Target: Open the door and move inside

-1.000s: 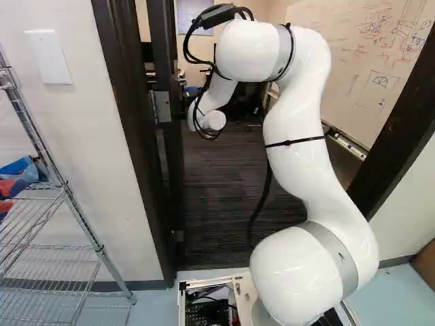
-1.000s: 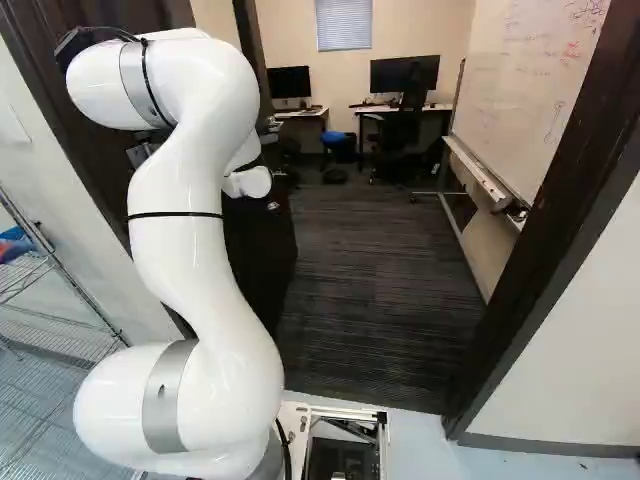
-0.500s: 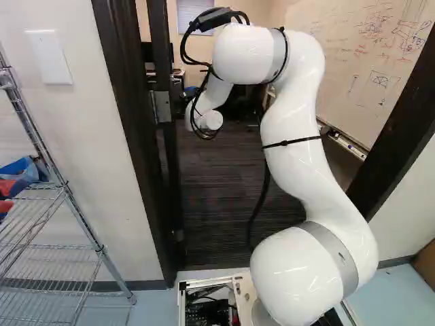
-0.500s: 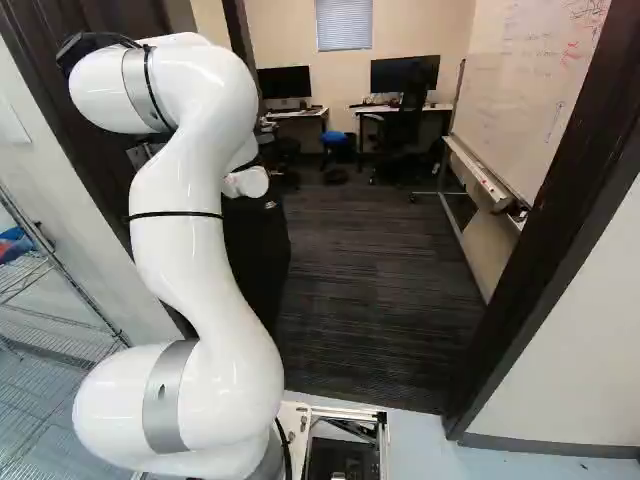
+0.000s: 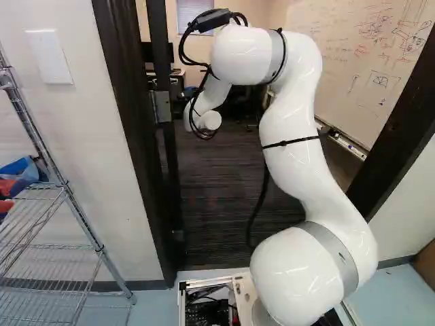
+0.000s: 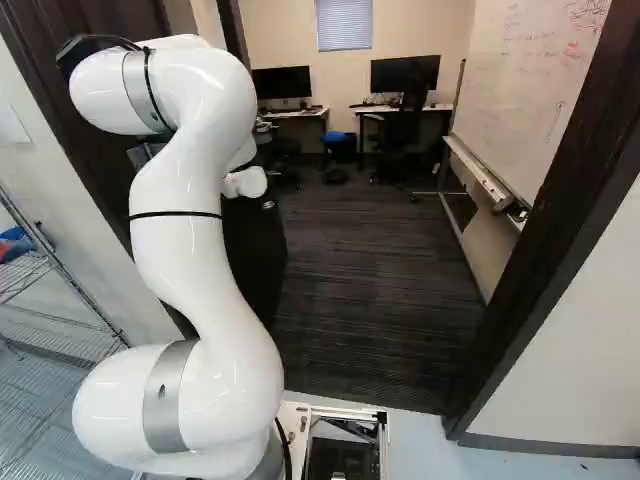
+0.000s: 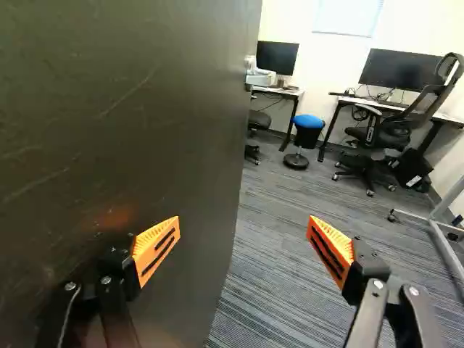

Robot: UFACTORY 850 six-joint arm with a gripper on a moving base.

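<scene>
A smooth, dark, faintly glossy face, marked by pale scratches, is shown by the door (image 7: pixel 130 130). The arm (image 5: pixel 292 102) is finished in smooth, glossy white, crossed by duller grey bands. On the gripper (image 7: pixel 243 226), ribbed orange pads (image 7: pixel 155 245) are seen. Shiny metal wire is used in the shelving rack (image 5: pixel 85 234). A smooth sheen is given by the whiteboard (image 6: pixel 515 100); the carpet (image 6: pixel 380 300) is matt and textured.
</scene>
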